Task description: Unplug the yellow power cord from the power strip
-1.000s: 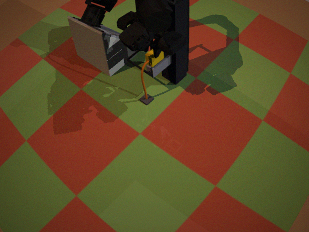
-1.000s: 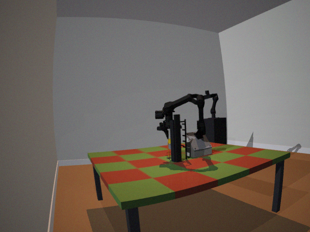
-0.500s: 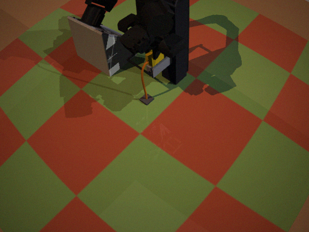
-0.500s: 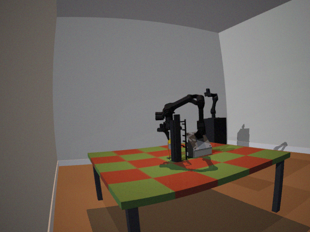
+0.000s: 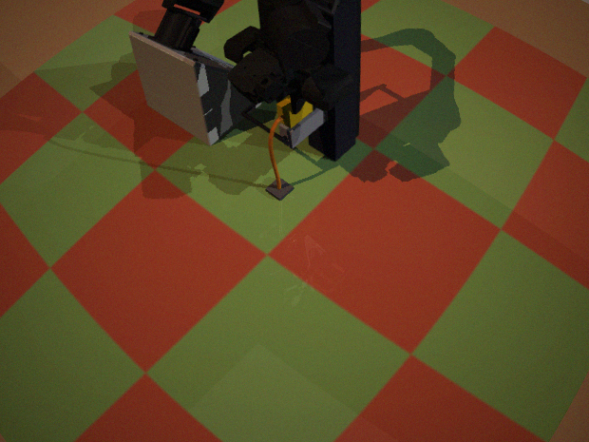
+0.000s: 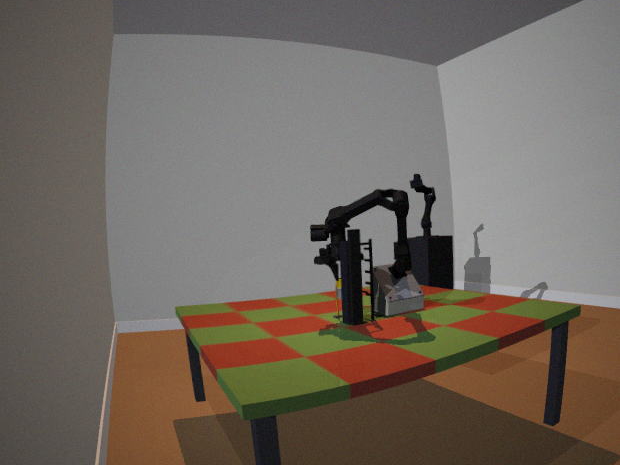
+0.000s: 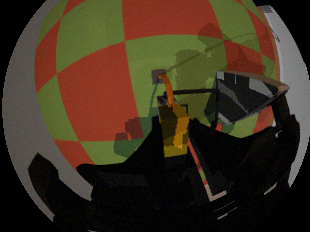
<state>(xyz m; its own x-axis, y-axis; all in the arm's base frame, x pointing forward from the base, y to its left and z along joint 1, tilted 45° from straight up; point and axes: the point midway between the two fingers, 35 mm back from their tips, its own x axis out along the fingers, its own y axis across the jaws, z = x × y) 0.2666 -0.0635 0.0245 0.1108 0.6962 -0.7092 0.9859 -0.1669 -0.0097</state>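
Yellow plug (image 5: 294, 109) sits at the power strip (image 5: 305, 128), a pale grey bar held up above the checkered worktop (image 5: 343, 275) beside a tall dark post (image 5: 343, 68). The pincer (image 5: 295, 102) comes down on it from above, its jaws closed narrow on the plug's blocky body; in the wrist view the yellow block (image 7: 173, 131) shows squeezed between the dark fingers.

From the plug an orange-yellow cord (image 5: 274, 153) curves down to a small dark square anchor (image 5: 279, 189) flat on the worktop. The cord looks thin and limp, so it should trail along and offer little resistance, though its anchored end limits how far the plug can travel. The plug itself looks rigid, boxy and smooth-faced, probably light; its flat sides are the sensible place to grip, not the cord. Whether its prongs are seated in the strip cannot be made out.

A straight pull away from the socket face seems best, since a skewed one could drag the light strip along. A slanted beige and grey box (image 5: 171, 88) stands just beside the strip.
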